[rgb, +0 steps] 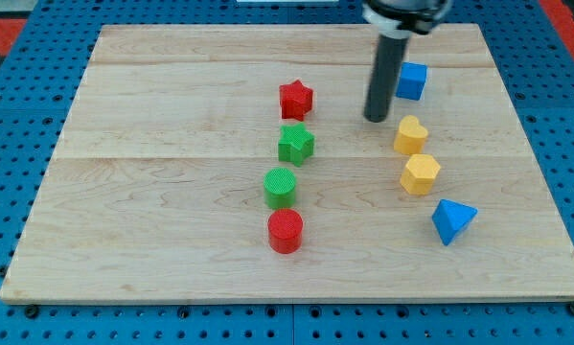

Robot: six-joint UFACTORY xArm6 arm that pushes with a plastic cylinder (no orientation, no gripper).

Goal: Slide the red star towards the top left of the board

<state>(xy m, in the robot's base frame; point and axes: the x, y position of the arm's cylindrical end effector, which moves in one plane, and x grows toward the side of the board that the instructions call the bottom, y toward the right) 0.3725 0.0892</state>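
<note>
My tip (376,117) right of red star (295,98), apart.

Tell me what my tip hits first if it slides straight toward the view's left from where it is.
Probably the red star block: my tip sits level with it.
</note>
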